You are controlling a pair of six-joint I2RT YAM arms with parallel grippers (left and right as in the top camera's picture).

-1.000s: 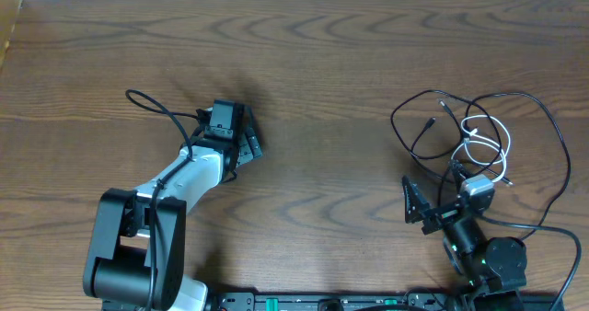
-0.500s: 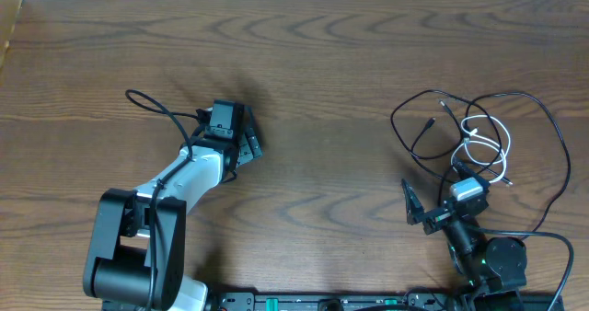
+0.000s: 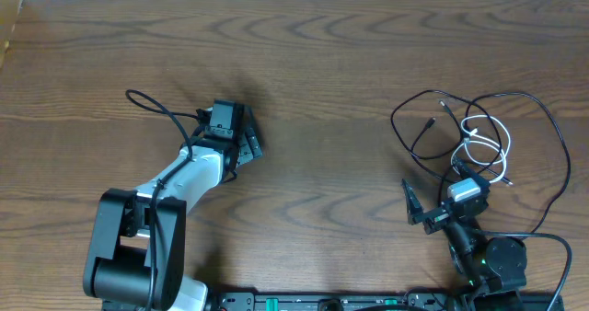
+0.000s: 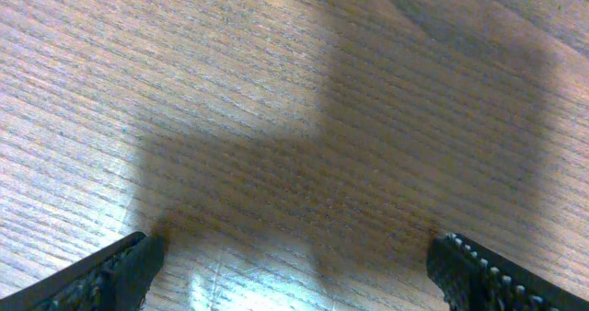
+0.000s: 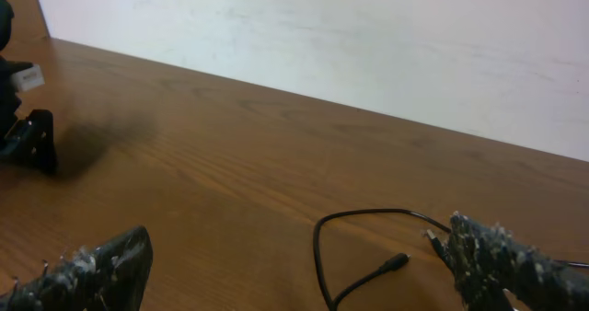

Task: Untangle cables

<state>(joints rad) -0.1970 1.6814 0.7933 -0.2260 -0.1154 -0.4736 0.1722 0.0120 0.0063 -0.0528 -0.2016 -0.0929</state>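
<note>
Both empty. Right fingers (image 3: pixel 433 188) are spread wide and hover well up at the near-left edge of the tangle. Left fingers (image 3: pixel 247 147) are also spread wide, over bare wood, well apart from everything.

Black cable (image 5: pixel 315 251): its loop and small plug lie just ahead of the right fingers, between the tips and slightly toward the right one. White cable (image 3: pixel 505 150): coiled in the same heap, beyond the right tip, crossing the black one in several places. I can't tell which lies on top at each crossing.

My read: this is the approach for the first pick. Suggest:
- go for the free black plug end ahead, not the crossings
- drop the tips right down to the wood; the cord is thin and lies flat
- pinch one cord only, then drag it away from the heap, slow
- bring the left fingers over to pin the white one

Table (image 3: pixel 331 63): dark wood grain, flat and matt, bare ahead of the left fingers. Plain pale wall (image 5: pixel 368 35) behind the far edge.
</note>
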